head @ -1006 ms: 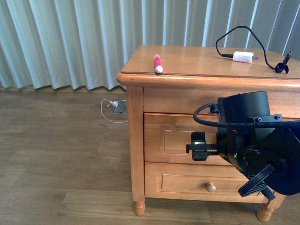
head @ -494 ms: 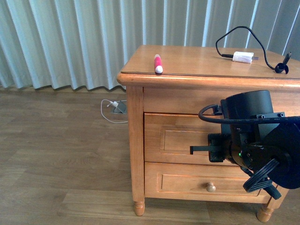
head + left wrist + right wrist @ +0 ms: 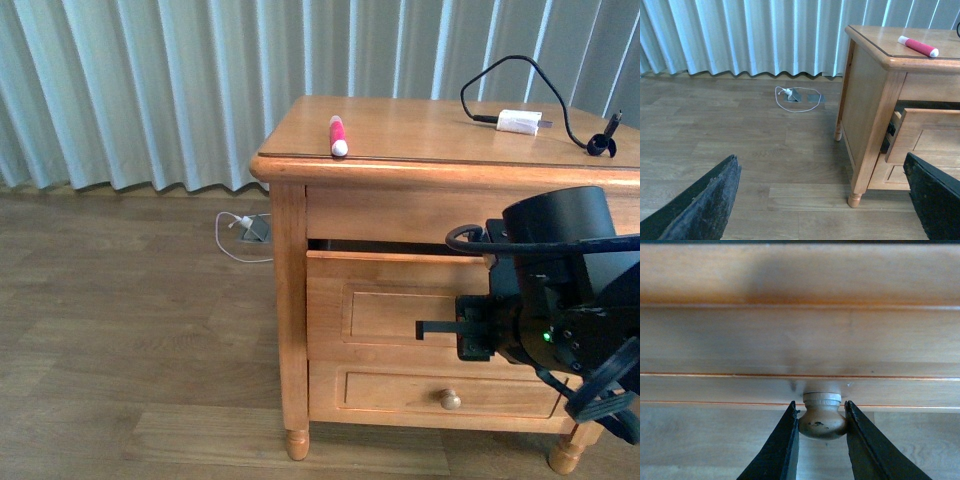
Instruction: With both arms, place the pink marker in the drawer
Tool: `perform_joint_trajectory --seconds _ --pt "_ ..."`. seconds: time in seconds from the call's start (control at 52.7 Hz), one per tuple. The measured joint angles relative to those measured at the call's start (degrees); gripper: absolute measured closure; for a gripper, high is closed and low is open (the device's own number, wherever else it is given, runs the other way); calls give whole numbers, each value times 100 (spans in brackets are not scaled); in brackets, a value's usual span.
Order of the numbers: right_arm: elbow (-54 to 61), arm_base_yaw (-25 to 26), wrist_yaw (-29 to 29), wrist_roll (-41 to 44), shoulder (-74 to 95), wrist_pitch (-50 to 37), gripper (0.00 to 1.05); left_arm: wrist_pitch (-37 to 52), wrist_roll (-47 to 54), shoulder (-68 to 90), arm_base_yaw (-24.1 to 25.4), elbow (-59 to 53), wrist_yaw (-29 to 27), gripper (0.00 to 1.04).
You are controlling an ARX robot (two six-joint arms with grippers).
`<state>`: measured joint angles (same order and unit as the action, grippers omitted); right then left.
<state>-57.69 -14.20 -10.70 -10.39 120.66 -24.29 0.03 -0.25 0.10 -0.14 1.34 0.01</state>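
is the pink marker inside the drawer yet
No, the pink marker lies on the cabinet top, above the slightly open drawer.

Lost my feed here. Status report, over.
Right gripper shut on knob, drawer cracked open. Left gripper open, holding nothing. Pink marker lying on cabinet top. Charger apart from it.
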Motion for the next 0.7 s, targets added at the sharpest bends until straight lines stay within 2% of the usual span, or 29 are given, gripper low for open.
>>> perform_joint_trajectory --seconds 0.437,0.475,0.702 --pt "2601 -92 697 -26 -1849 -319 83 0 2 0 0 0 0 6" --pt "2758 -125 723 -17 -1950 -361 80 0 2 0 0 0 0 6" --pt "3211 -166 695 -146 -2463 -380 44 0 0 0 0 0 -2 6"
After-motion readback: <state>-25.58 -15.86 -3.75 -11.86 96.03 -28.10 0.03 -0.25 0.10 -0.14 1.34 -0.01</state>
